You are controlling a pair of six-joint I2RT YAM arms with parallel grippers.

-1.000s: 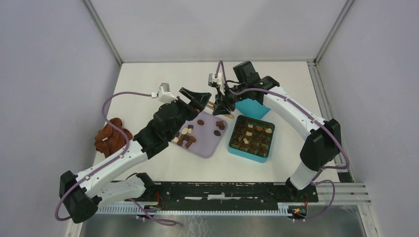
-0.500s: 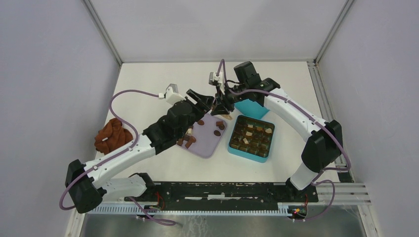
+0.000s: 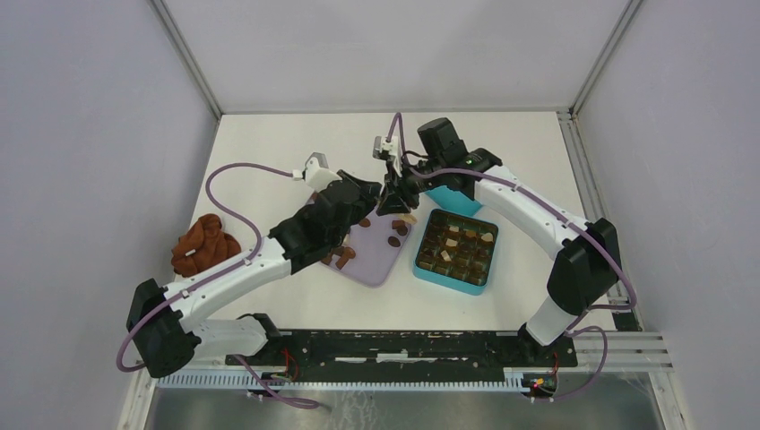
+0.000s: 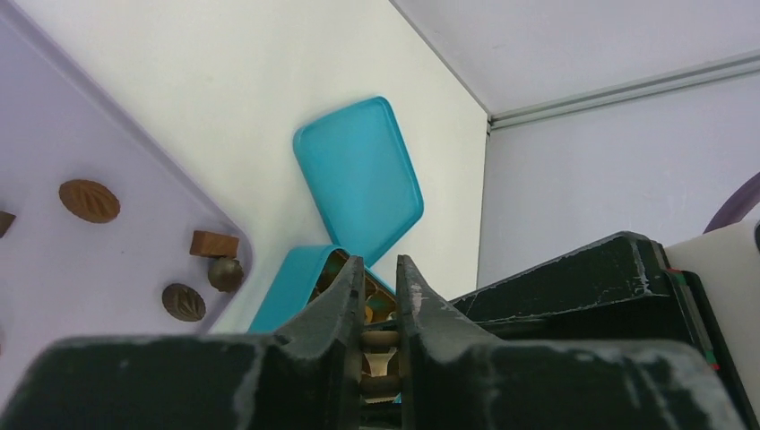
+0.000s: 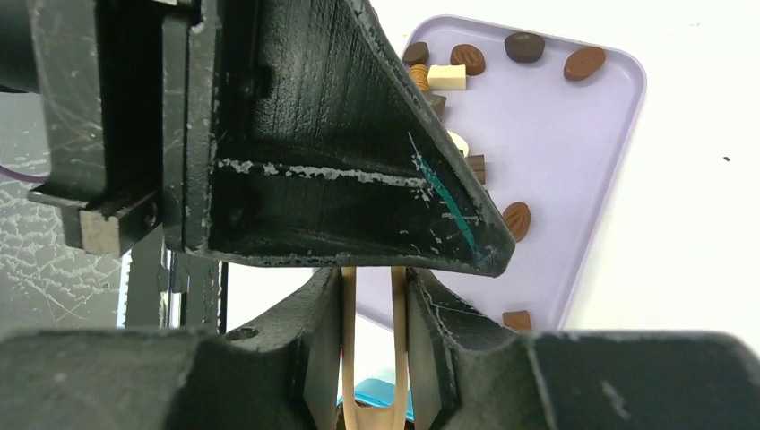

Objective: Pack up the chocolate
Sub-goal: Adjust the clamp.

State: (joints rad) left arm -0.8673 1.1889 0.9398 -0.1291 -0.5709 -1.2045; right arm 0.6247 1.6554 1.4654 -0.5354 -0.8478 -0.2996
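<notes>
Pinching a pair of pale wooden tongs (image 5: 347, 340), the right claw (image 5: 369, 287) has its jaws drawn close, with one thin arm of the tongs lying against each finger. Directly in front of it, filling much of the right wrist view, is a scuffed black finger of the left claw (image 4: 378, 269). The two claws meet tip to tip above the far edge of a lavender tray (image 5: 556, 152). The left claw's jaws stand only a narrow slit apart. Something pale tan sits deep in that slit, but I cannot tell what it is or whether it is gripped.

Below the claws, loose chocolate (image 5: 517, 219) lies on the tray as ovals and blocks in dark brown, mid brown and cream-white. In the top view most pieces are gathered at the tray's near-left part beside the left arm, with a few apart toward its right edge. Just to the right of the tray, an open teal box (image 3: 421, 251) holds more pieces in its grid of compartments. Its teal lid (image 4: 358, 175) lies on the white desk (image 4: 224, 90) just beyond the box. Well apart, at the desk's left edge, sits a rust-brown cloth lump (image 3: 204, 246).
</notes>
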